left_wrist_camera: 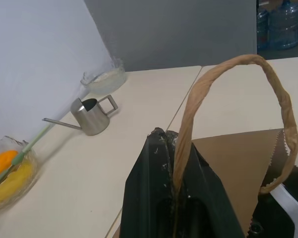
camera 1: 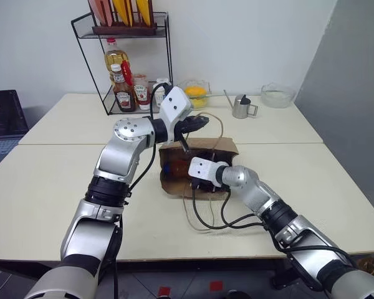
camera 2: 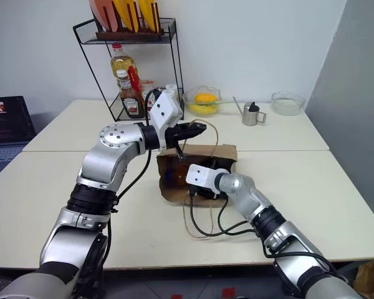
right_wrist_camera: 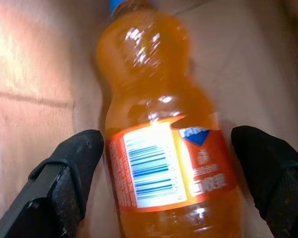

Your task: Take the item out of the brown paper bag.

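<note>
The brown paper bag [camera 1: 227, 148] lies on the table's middle with its mouth turned toward me. My left gripper [left_wrist_camera: 172, 141] is shut on one looped cord handle [left_wrist_camera: 270, 84] and holds it up above the bag. My right gripper [right_wrist_camera: 166, 144] reaches into the bag's mouth and is open. Its two black fingers [right_wrist_camera: 72, 163] stand on either side of the item [right_wrist_camera: 154, 99], a clear bottle of orange liquid with a blue cap and an orange label. The fingers do not press on it. From the head views the right fingers are hidden inside the bag.
A black wire rack [camera 1: 165, 62] at the back holds ketchup bottles [camera 1: 123, 93] and a yellow oil bottle [camera 1: 115, 59]. Beside it stand a glass bowl of yellow fruit [camera 1: 196, 93], a metal pitcher [camera 1: 241, 107] and another glass bowl [camera 1: 277, 94]. Black cables [camera 1: 212, 215] loop before the bag.
</note>
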